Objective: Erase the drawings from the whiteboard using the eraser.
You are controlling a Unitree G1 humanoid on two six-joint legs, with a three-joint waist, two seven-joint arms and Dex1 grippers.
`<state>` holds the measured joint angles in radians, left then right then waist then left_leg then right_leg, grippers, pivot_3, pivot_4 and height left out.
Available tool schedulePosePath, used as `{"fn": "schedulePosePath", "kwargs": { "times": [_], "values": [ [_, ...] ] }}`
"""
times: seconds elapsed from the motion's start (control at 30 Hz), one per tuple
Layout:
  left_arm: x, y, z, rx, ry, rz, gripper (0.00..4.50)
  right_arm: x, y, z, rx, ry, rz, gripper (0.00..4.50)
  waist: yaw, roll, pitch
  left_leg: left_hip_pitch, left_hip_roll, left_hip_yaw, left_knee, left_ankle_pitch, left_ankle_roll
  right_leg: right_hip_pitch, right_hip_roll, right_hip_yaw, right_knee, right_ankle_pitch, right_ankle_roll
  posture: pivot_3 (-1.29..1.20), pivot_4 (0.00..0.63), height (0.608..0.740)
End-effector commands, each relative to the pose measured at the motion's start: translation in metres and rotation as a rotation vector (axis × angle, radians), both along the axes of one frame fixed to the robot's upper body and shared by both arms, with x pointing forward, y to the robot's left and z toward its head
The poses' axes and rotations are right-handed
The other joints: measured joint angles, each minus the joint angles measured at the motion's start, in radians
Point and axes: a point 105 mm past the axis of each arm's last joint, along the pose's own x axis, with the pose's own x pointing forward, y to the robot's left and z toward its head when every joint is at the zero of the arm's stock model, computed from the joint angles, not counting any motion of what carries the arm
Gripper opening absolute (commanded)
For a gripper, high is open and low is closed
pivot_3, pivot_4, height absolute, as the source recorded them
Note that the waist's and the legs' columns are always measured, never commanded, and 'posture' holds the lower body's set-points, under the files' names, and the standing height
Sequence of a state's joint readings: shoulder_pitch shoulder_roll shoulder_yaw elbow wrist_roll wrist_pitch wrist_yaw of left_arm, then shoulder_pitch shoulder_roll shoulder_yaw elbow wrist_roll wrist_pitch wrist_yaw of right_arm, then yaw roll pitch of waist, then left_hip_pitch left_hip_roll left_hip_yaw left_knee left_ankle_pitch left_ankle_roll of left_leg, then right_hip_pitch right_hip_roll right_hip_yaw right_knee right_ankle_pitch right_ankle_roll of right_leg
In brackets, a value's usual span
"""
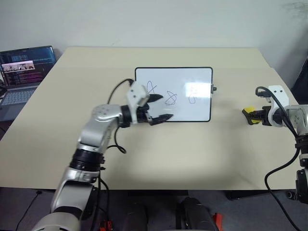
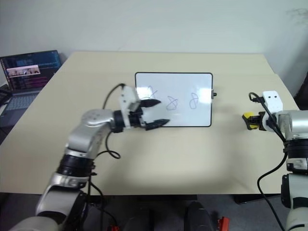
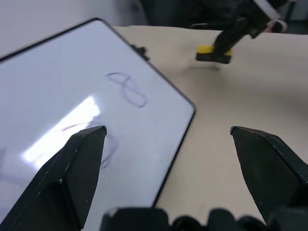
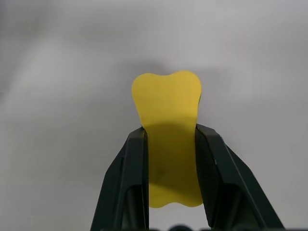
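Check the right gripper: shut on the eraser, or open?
Shut on it. The right gripper has both black fingers pressed against the sides of the yellow eraser.

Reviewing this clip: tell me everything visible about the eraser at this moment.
The eraser is a small yellow block with a waisted outline, rounded lobes and a dark underside. The right pincer clamps it at the narrow middle, one black finger on each side. It hangs just above the beige table, right of the whiteboard, touching neither.
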<state>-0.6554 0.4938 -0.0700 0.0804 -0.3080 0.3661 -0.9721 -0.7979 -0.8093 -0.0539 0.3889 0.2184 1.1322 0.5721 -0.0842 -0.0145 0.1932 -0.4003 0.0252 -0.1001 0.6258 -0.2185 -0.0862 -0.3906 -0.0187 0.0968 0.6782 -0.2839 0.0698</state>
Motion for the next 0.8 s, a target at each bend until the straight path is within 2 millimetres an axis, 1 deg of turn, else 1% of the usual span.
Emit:
{"fn": "schedulePosePath", "kwargs": {
  "times": [0.03,0.1,0.17,0.23,0.3,0.33,0.4,0.47,0.5,0.57,0.63,0.7,0.73,0.8],
  "values": [
    [-0.007,0.02,0.018,-0.007,-0.051,0.03,4.5,0.0,0.003,0.025,-0.032,-0.07,0.018,0.98,0.003,0.0,0.0,0.0,0.0,0.0,0.0,0.0,0.0,0.0,0.0,0.0,0.0,0.0,0.0,0.0,0.15,0.74],
    [-0.003,0.055,0.02,0.011,-0.052,0.144,4.5,0.0,0.011,0.046,-0.051,-0.126,0.039,0.98,0.002,0.0,0.0,0.0,0.0,-0.001,-0.001,0.0,0.0,0.0,0.0,-0.001,0.0,0.0,0.0,0.0,0.15,0.74],
    [-0.002,0.08,0.018,0.035,-0.047,0.228,4.5,0.001,0.022,0.064,-0.07,-0.181,0.064,0.98,-0.003,0.001,0.001,0.0,0.001,0.0,-0.002,0.0,0.0,-0.002,0.0,-0.001,0.0,0.0,-0.001,0.0,0.15,0.74],
    [-0.002,0.091,0.014,0.055,-0.042,0.266,4.5,0.003,0.031,0.076,-0.083,-0.225,0.088,0.98,-0.005,0.001,0.001,0.0,0.001,0.0,-0.002,0.0,0.0,-0.002,0.0,0.0,0.001,0.0,-0.001,0.0,0.15,0.74],
    [-0.003,0.102,0.009,0.062,-0.036,0.315,4.5,0.008,0.052,0.097,-0.094,-0.295,0.142,0.98,-0.004,0.001,0.001,0.0,0.001,0.0,-0.002,0.0,0.0,-0.002,0.0,0.0,0.0,-0.001,0.0,0.0,0.15,0.74],
    [-0.002,0.106,0.007,0.063,-0.033,0.336,4.5,0.01,0.062,0.105,-0.095,-0.322,0.167,0.98,-0.004,0.001,0.001,0.0,0.001,0.001,-0.002,0.0,0.0,-0.002,0.0,0.0,0.0,-0.003,0.003,0.0,0.15,0.74],
    [-0.001,0.111,0.002,0.079,-0.029,0.366,4.5,0.014,0.082,0.119,-0.1,-0.369,0.217,0.98,-0.003,0.001,0.001,0.0,0.001,0.0,-0.002,0.0,0.0,-0.002,0.0,0.0,0.001,-0.003,0.003,0.0,0.15,0.74],
    [-0.003,0.11,-0.002,0.074,-0.02,0.37,4.5,0.019,0.113,0.135,-0.075,-0.433,0.293,0.98,-0.002,0.001,0.001,-0.001,0.001,0.0,-0.002,0.0,0.0,-0.003,0.001,-0.001,0.001,-0.002,0.002,0.0,0.15,0.74],
    [-0.003,0.11,-0.003,0.072,-0.018,0.372,4.5,0.02,0.127,0.14,-0.059,-0.454,0.327,0.98,-0.003,0.001,0.001,-0.001,0.001,0.0,-0.002,0.0,0.0,-0.003,0.0,-0.001,0.001,-0.002,0.002,0.0,0.15,0.74],
    [-0.004,0.111,-0.006,0.08,-0.02,0.388,4.5,0.022,0.173,0.145,-0.002,-0.496,0.436,0.98,-0.004,0.001,0.001,-0.001,0.001,0.0,-0.003,0.0,0.0,-0.004,0.0,0.0,0.001,0.0,-0.001,0.0,0.15,0.74],
    [-0.004,0.113,-0.005,0.074,-0.037,0.408,4.5,0.02,0.217,0.141,0.02,-0.529,0.554,0.98,-0.007,0.001,0.001,-0.001,0.002,0.0,-0.003,0.0,0.0,-0.005,0.001,0.0,0.002,-0.001,-0.001,0.0,0.15,0.74],
    [-0.002,0.113,-0.003,0.065,-0.059,0.427,4.5,0.018,0.245,0.135,0.034,-0.551,0.62,0.98,-0.005,0.001,0.001,-0.002,0.002,0.0,-0.004,0.0,0.0,-0.006,0.001,-0.001,0.002,-0.001,-0.002,0.0,0.15,0.74],
    [-0.002,0.113,-0.002,0.061,-0.063,0.431,4.5,0.018,0.251,0.134,0.039,-0.562,0.629,0.98,-0.004,0.001,0.001,-0.003,0.002,0.0,-0.004,0.0,0.0,-0.007,0.001,-0.001,0.002,-0.001,-0.002,0.0,0.15,0.74],
    [-0.001,0.112,0.0,0.059,-0.086,0.438,4.5,0.018,0.276,0.13,0.008,-0.587,0.683,0.98,0.003,0.001,0.001,-0.008,0.002,-0.001,-0.003,0.0,0.0,-0.012,0.001,-0.002,0.002,-0.001,-0.002,0.0,0.15,0.74]
  ]
}}
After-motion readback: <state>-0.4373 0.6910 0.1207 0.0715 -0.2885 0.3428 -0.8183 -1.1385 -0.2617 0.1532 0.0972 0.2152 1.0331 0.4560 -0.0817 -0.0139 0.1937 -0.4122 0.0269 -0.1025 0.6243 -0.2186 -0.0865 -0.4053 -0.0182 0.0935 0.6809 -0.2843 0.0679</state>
